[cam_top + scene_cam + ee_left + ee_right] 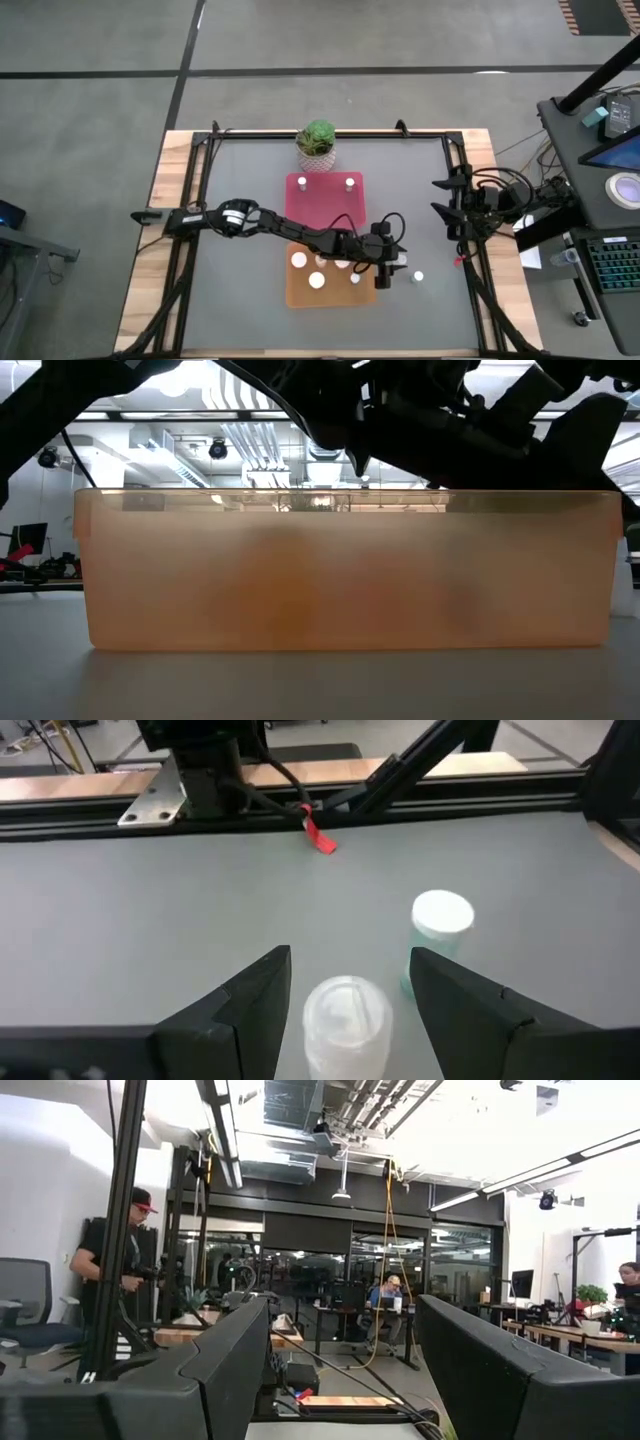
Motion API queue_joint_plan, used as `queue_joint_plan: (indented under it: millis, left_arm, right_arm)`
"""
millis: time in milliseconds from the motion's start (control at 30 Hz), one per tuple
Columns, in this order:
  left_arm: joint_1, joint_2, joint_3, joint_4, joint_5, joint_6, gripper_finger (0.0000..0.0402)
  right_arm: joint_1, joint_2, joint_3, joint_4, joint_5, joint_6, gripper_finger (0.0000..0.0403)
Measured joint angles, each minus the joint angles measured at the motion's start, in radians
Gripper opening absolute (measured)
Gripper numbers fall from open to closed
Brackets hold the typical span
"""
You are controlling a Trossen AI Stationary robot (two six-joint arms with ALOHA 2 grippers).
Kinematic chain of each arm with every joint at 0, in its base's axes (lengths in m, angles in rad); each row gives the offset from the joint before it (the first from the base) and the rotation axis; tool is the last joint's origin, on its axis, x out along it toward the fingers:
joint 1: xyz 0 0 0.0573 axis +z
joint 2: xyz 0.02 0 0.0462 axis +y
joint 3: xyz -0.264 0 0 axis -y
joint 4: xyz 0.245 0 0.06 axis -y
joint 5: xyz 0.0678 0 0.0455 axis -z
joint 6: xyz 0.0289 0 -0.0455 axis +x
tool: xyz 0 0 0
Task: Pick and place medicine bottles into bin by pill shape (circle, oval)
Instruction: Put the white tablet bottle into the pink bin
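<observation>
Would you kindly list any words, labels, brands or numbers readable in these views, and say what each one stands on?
No text can be read in any view.
Bottle between the left gripper fingers: no label showing.
Second bottle on the table: none legible.
Orange bin: no marking.
Red tag: blank.
</observation>
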Motion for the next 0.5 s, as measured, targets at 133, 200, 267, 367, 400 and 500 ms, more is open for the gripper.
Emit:
queue_joint_plan:
  millis: [133, 200, 267, 367, 400, 500]
  left_arm:
    - [0.0, 0.001, -0.001, 0.0, 0.0, 0.0, 0.0191]
    - [0.0, 0.001, -0.005, 0.0, 0.0, -0.012, 0.0191]
    - [-0.001, 0.001, -0.011, -0.007, 0.0, -0.024, 0.0191]
    - [-0.001, 0.001, -0.012, -0.018, 0.0, -0.024, 0.0191]
    - [-0.001, 0.001, -0.012, -0.018, 0.0, -0.025, 0.0191]
    - [-0.001, 0.001, -0.012, -0.018, 0.007, -0.025, 0.0191]
  right_arm:
    - [0.0, 0.0, 0.0, 0.0, 0.0, 0.0, 0.0247]
    - [0.0, 0.0, 0.0, 0.0, 0.0, 0.0, 0.0247]
    - [0.0, 0.0, 0.0, 0.0, 0.0, 0.0, 0.0247]
    - [0.0, 0.0, 0.0, 0.0, 0.0, 0.0, 0.0247]
    - [0.0, 0.0, 0.0, 0.0, 0.0, 0.0, 0.0247]
    - [0.0, 0.0, 0.0, 0.0, 0.0, 0.0, 0.0247]
